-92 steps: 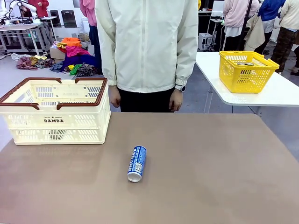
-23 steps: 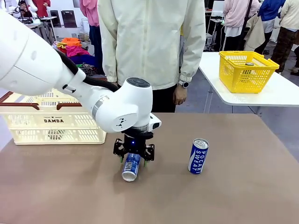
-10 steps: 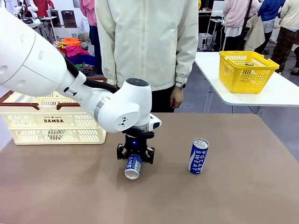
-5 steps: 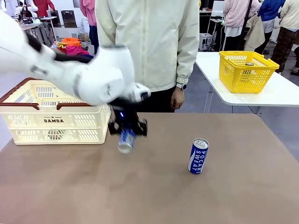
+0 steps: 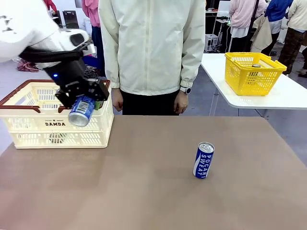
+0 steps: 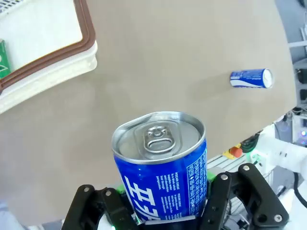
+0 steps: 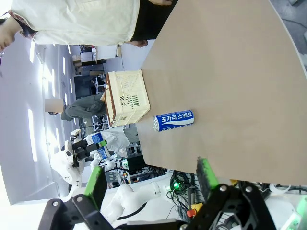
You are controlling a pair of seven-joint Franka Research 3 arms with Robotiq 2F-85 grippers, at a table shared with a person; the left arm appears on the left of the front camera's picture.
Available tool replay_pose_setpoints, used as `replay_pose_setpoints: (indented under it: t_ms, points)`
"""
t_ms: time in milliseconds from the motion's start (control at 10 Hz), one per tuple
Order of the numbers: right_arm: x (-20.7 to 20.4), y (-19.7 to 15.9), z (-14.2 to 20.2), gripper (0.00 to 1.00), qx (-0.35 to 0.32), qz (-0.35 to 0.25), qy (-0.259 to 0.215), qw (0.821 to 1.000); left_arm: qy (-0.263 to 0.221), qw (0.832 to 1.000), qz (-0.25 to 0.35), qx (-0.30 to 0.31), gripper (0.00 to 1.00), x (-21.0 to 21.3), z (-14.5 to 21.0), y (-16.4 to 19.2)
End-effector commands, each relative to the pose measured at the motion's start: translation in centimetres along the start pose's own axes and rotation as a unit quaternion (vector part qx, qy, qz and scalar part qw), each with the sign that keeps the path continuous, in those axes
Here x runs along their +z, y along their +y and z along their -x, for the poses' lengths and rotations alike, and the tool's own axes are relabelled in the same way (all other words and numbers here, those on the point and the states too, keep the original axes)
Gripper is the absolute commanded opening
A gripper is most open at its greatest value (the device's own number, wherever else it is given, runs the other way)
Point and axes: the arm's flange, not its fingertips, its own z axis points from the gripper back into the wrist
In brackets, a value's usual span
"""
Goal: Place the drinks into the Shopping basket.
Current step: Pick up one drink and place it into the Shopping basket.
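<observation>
Left gripper (image 5: 84,101) clamps a smooth blue can (image 5: 81,112), silver base toward the front camera, its top facing away, in the air at the right rim of the slatted cream Shopping basket (image 5: 57,130) on the table (image 5: 144,191)'s far-left corner. Inside the basket a green sliver (image 6: 3,57) is cut off and unclear. Second blue can (image 5: 203,160) stands upright right of centre with bare matte brown all round; right gripper (image 7: 151,184) jaws apart.

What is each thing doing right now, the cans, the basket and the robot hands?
held blue can: lifted, tilted, tab shut
other blue can: upright on the table, free
Shopping basket: on the table, top open
left hand: shut on the held blue can
right hand: open, empty
</observation>
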Motion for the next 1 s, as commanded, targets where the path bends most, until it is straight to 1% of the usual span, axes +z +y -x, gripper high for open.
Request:
replay_pose_setpoints:
  t_ms: [0, 200, 300, 400, 500, 600, 700, 800, 900]
  points:
    - [0.2, 0.0, 0.1, 1.00, 0.007, -0.002, 0.003, 1.000, 0.028, 0.999, -0.027, -0.027, 0.00, -2.5, -2.8, -2.8]
    - [0.2, 0.0, 0.1, 1.00, 0.007, -0.002, 0.003, 1.000, 0.028, 0.999, -0.027, -0.027, 0.00, -2.5, -2.8, -2.8]
    - [0.2, 0.0, 0.1, 1.00, 0.007, -0.002, 0.003, 1.000, 0.025, 0.999, -0.014, -0.020, 0.00, -2.6, -1.0, -2.0]
    - [0.2, 0.0, 0.1, 1.00, 0.007, -0.002, 0.003, 1.000, 0.110, 0.994, -0.028, -0.008, 0.00, -3.0, -4.4, -2.0]
    - [0.2, 0.0, 0.1, 1.00, 0.007, -0.002, 0.003, 1.000, 0.104, 0.988, -0.028, 0.114, 0.00, -2.2, -8.2, -0.6]
    - [0.2, 0.0, 0.1, 1.00, 0.007, -0.002, 0.003, 1.000, 0.096, 0.979, -0.034, 0.176, 0.00, -1.1, -11.1, 1.1]
    - [0.2, 0.0, 0.1, 1.00, 0.007, -0.002, 0.003, 1.000, 0.065, 0.969, -0.034, 0.236, 0.00, 0.0, -14.6, 3.6]
    - [0.2, 0.0, 0.1, 1.00, 0.007, -0.002, 0.003, 1.000, 0.051, 0.961, -0.037, 0.270, 0.00, 0.3, -17.2, 5.8]
    - [0.2, 0.0, 0.1, 1.00, 0.007, -0.002, 0.003, 1.000, 0.044, 0.957, -0.067, 0.279, 0.00, -0.2, -19.0, 8.2]
